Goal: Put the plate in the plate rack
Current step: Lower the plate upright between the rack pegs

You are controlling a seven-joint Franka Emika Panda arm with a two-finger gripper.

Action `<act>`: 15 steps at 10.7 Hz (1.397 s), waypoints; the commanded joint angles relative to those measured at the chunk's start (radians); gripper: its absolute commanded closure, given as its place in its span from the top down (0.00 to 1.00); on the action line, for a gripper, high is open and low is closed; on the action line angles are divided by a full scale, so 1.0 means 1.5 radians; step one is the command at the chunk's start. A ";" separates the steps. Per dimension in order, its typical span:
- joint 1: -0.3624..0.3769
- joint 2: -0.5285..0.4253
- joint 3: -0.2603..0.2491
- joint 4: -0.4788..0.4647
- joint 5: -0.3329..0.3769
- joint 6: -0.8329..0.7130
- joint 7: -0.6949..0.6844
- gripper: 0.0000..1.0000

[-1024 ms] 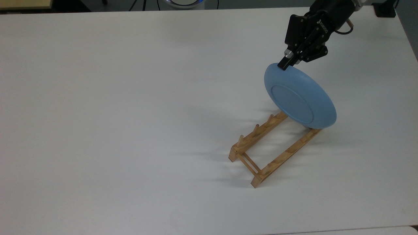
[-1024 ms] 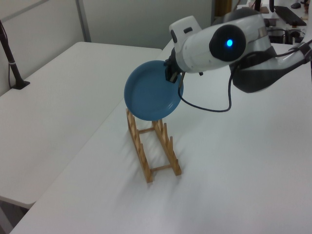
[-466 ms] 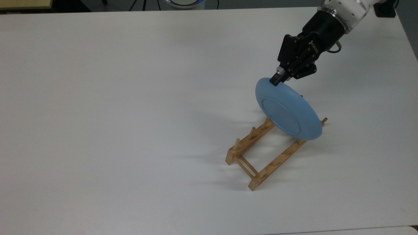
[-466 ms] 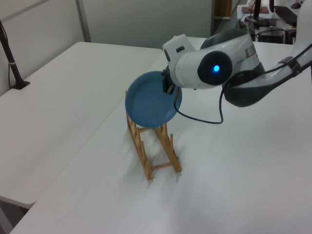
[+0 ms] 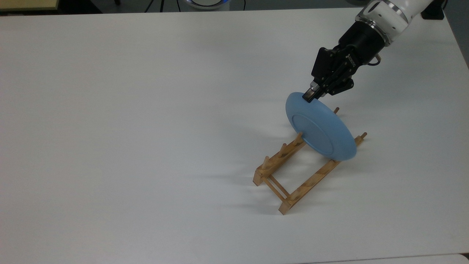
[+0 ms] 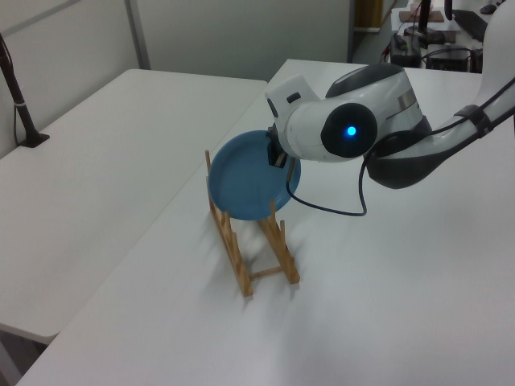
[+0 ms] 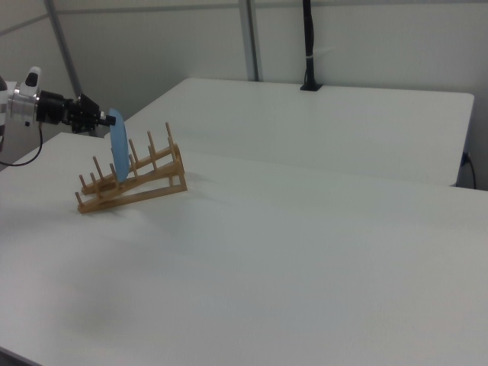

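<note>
Plate [image 5: 322, 131] lower, between rack [image 5: 293, 172] pegs

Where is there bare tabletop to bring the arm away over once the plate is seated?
In the top view, the white table is bare left of the plate rack, and also below it toward the table's near edge. It is crowded only at the rack's upper right end, where the gripper pinches the plate rim among the pegs.

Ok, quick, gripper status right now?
Gripper: closed on the upper rim of the plate, which stands on edge between the pegs of the plate rack.
</note>
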 commanded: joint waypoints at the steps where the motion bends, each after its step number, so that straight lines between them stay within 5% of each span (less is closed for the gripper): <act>1: 0.000 0.016 0.004 0.009 -0.008 0.026 0.026 0.21; 13: 0.000 0.035 0.004 0.017 -0.003 0.099 0.122 0.27; 15: 0.000 0.033 0.005 0.026 0.019 0.137 0.181 0.40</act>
